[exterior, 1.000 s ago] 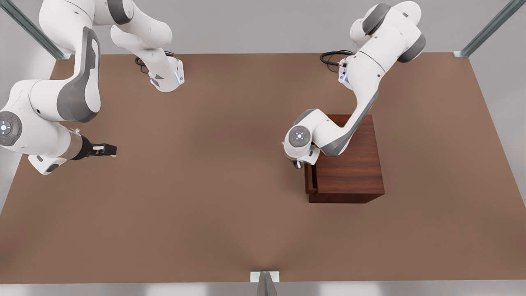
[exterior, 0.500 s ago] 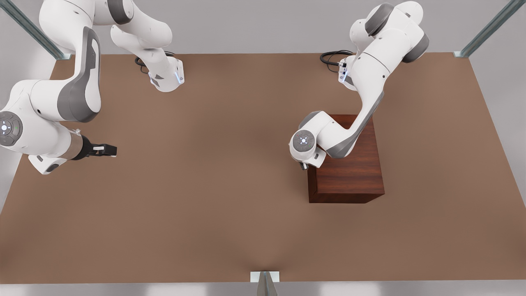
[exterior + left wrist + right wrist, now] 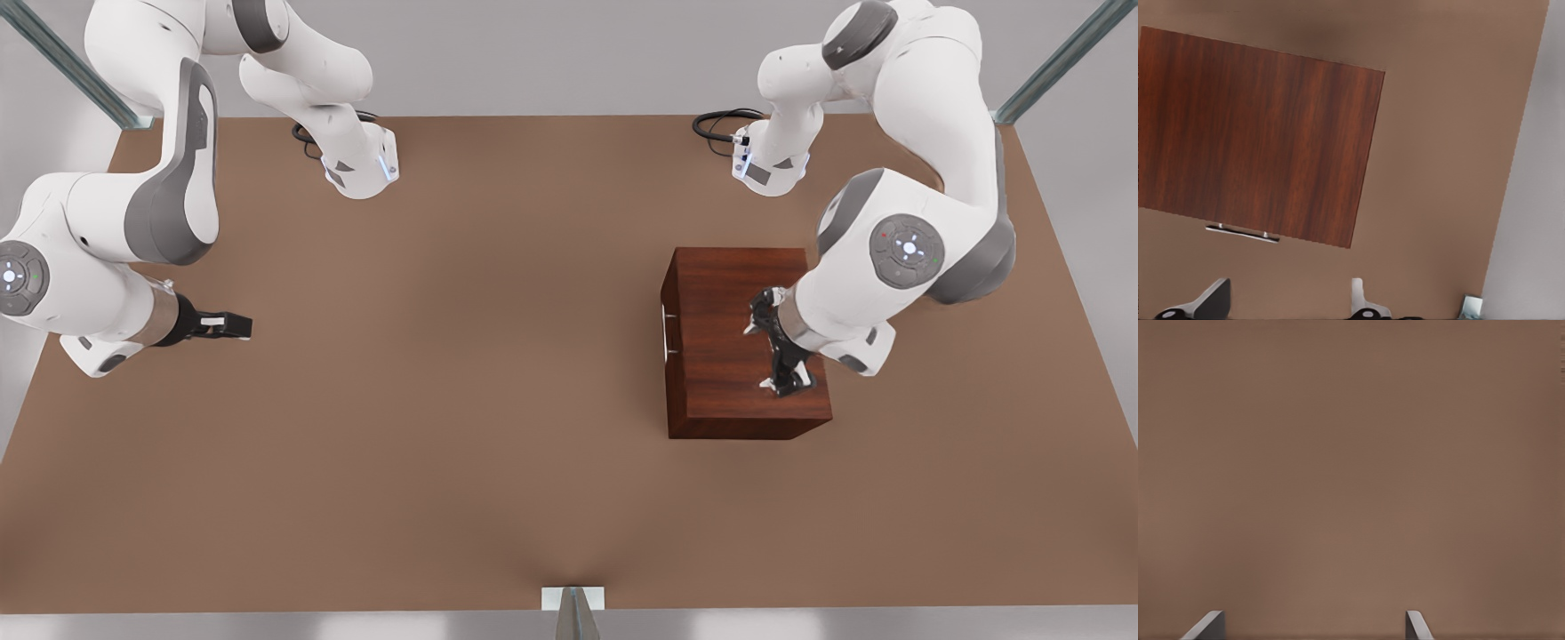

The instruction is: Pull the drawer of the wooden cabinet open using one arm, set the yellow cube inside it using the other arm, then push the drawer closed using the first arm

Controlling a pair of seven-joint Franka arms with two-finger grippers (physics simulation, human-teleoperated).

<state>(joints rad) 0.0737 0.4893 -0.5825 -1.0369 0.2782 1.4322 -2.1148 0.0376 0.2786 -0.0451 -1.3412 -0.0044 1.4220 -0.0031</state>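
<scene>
two grippers, both with fingers spread and gripping nothing. the left gripper, black and two-fingered on its white arm, hangs above the plain top of the boxy dark reddish-brown wooden cabinet, toward the right-hand side of that top in the front view, right of centre in the frame. from its wrist camera the pale grey fingertips stand well apart, with the cabinet top spreading across the upper left of that frame.

out from the fingers, the drawer sits flush in the cabinet face that looks toward the front view's left, closed, its thin silver bar handle a short bright line on that edge. the wrist camera sees the same handle just past the cabinet's edge, between the wood and the fingertips in the frame. the yellow cube i cannot see from here.

the right gripper waits far off at the left edge of the front view, pointing toward the middle of the flat brown table, well apart from the cabinet. its wrist camera shows two grey fingertips wide apart over bare brown table surface.
</scene>
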